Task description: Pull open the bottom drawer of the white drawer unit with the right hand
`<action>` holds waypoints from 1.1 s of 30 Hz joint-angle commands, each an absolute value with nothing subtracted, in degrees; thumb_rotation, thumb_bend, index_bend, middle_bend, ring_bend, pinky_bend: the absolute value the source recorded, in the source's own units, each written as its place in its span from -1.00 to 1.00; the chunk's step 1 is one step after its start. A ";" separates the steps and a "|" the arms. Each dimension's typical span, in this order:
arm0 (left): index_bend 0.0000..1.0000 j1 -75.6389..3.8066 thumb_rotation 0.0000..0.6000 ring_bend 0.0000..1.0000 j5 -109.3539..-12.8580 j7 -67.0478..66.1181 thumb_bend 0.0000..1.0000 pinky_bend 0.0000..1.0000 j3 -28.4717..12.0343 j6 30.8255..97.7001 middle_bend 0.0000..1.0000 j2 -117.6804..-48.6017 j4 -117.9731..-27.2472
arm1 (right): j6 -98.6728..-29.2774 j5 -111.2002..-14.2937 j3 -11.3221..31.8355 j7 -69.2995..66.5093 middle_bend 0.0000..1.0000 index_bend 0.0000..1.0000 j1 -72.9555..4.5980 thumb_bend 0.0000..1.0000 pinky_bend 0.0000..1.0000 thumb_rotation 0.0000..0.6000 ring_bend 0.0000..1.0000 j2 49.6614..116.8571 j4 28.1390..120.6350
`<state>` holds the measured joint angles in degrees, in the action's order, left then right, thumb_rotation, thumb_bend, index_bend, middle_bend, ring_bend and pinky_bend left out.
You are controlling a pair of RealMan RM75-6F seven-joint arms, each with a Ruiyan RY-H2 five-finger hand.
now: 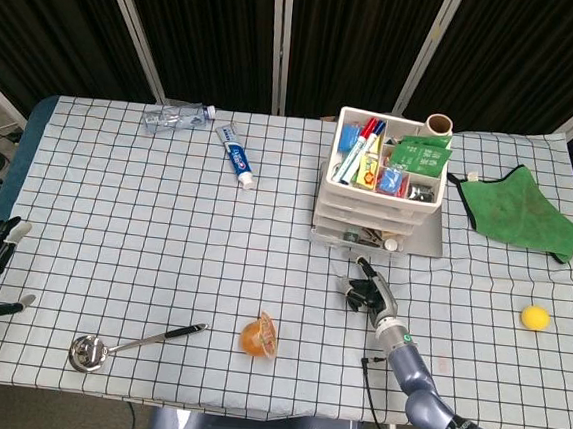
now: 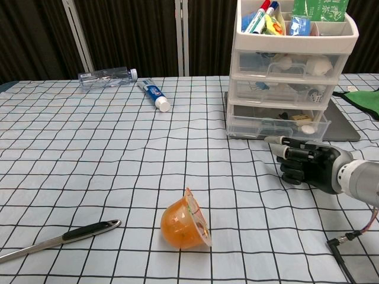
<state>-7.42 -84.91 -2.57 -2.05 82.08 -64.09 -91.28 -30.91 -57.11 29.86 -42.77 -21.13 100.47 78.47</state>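
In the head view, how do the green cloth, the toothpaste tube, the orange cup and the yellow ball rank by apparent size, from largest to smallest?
1. green cloth
2. toothpaste tube
3. orange cup
4. yellow ball

The tube is longer but narrower than the cup, so those two are close.

I see the white plastic three-tier drawer unit [image 1: 378, 197] standing upright on a flat grey mat [image 2: 342, 124], its open top tray packed with markers and small packets. Its translucent bottom drawer [image 2: 277, 125] sits pulled partway forward of the two drawers above it, small items visible inside. My black right hand [image 2: 307, 166] lies just in front of that drawer, low over the checked cloth, fingers extended toward the drawer front and holding nothing. I cannot tell whether the fingertips touch the drawer.
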 commanded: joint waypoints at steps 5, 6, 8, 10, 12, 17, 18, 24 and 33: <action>-1.00 -7.34 1.00 -1.00 -85.33 -2.72 -0.89 -1.00 -1.91 82.35 -1.00 -64.08 -91.43 | -44.42 -67.03 25.20 -35.87 0.92 -0.60 -19.15 -0.03 0.77 1.00 0.88 100.54 82.07; -1.00 -7.31 1.00 -1.00 -85.42 -2.72 -0.89 -1.00 -1.89 82.45 -1.00 -64.06 -91.47 | -45.69 -67.67 24.74 -34.65 0.92 -0.59 -19.19 -0.03 0.77 1.00 0.88 100.47 82.23; -1.00 -7.23 1.00 -1.00 -85.55 -2.70 -0.89 -1.00 -1.87 82.65 -1.00 -64.01 -91.56 | -48.68 -69.03 23.89 -31.04 0.92 -0.56 -19.40 -0.03 0.77 1.00 0.88 100.34 82.25; -1.00 -7.16 1.00 -1.00 -85.63 -2.67 -0.89 -1.00 -1.88 82.85 -1.00 -63.94 -91.65 | -51.39 -69.74 23.23 -27.25 0.92 -0.55 -19.66 -0.03 0.77 1.00 0.88 100.34 82.22; -1.00 -7.09 1.00 -1.00 -85.70 -2.67 -0.89 -1.00 -1.89 83.03 -1.00 -63.90 -91.70 | -53.88 -70.06 22.71 -23.51 0.92 -0.54 -19.88 -0.03 0.77 1.00 0.88 100.39 82.35; -1.00 -6.97 1.00 -1.00 -85.83 -2.85 -0.89 -1.00 -1.90 83.33 -1.00 -63.82 -91.87 | -58.79 -69.06 21.93 -9.85 0.92 -0.48 -21.31 -0.03 0.77 1.00 0.88 99.43 82.24; -1.00 -6.94 1.00 -1.00 -85.84 -2.85 -0.89 -1.00 -1.90 83.39 -1.00 -63.80 -91.91 | -59.55 -68.56 21.82 -6.65 0.92 -0.47 -21.73 -0.03 0.77 1.00 0.88 99.38 81.95; -1.00 -6.90 1.00 -1.00 -85.79 -2.81 -0.89 -1.00 -1.94 83.42 -1.00 -63.73 -91.95 | -62.63 -65.81 21.76 4.04 0.92 -0.45 -23.51 -0.03 0.77 1.00 0.88 99.73 81.04; -1.00 -6.91 1.00 -1.00 -85.71 -2.86 -0.89 -1.00 -1.97 83.34 -1.00 -63.68 -92.00 | -62.99 -61.71 22.09 10.52 0.92 -0.45 -25.63 -0.03 0.77 1.00 0.88 99.65 79.93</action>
